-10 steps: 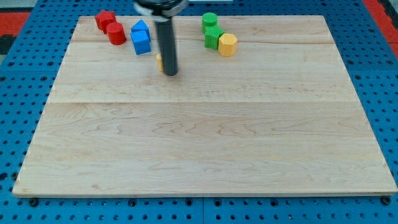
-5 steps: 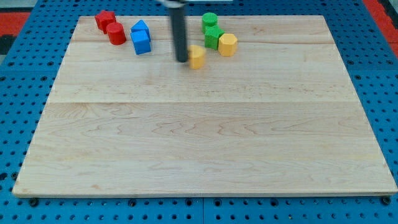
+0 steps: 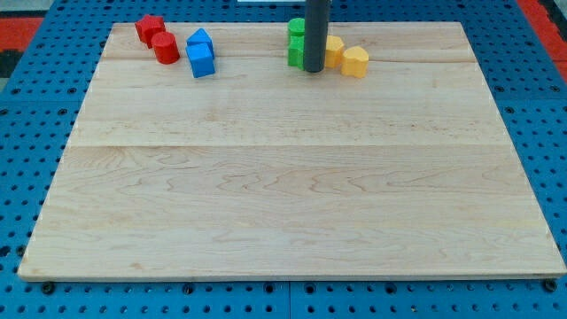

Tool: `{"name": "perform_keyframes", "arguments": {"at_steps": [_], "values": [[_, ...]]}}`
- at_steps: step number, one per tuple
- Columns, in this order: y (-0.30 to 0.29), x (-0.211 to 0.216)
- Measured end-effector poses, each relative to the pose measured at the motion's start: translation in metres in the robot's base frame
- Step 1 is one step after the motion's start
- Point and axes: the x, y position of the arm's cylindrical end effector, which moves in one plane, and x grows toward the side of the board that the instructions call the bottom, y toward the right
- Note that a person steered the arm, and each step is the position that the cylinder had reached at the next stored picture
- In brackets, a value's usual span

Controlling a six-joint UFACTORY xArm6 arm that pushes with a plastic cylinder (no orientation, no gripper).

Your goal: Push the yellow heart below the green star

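My tip (image 3: 314, 69) stands at the view's top, right of centre. The rod hides most of the green star (image 3: 293, 54), which shows just left of it, with a green cylinder (image 3: 295, 27) above the star. Two yellow blocks lie right of the rod. One (image 3: 334, 49) is against the rod, level with the star and to its right; I take it for the yellow hexagon. The other yellow block (image 3: 355, 61), likely the heart, touches it on the lower right. Their shapes are hard to make out.
Two red blocks (image 3: 150, 28) (image 3: 165, 47) and two blue blocks (image 3: 200, 40) (image 3: 202, 61) sit at the wooden board's (image 3: 283, 177) top left. Blue pegboard surrounds the board.
My tip moved right and slightly up, from left of the green blocks to in front of the star. The yellow heart was pushed right, and the other yellow block was nudged slightly up and right.
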Motion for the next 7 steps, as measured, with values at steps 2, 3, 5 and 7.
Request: {"name": "perform_keyframes", "arguments": {"at_steps": [2,3,5,7], "values": [[0.008,0.049],[0.092,0.026],[0.111,-0.007],[0.037,-0.025]]}}
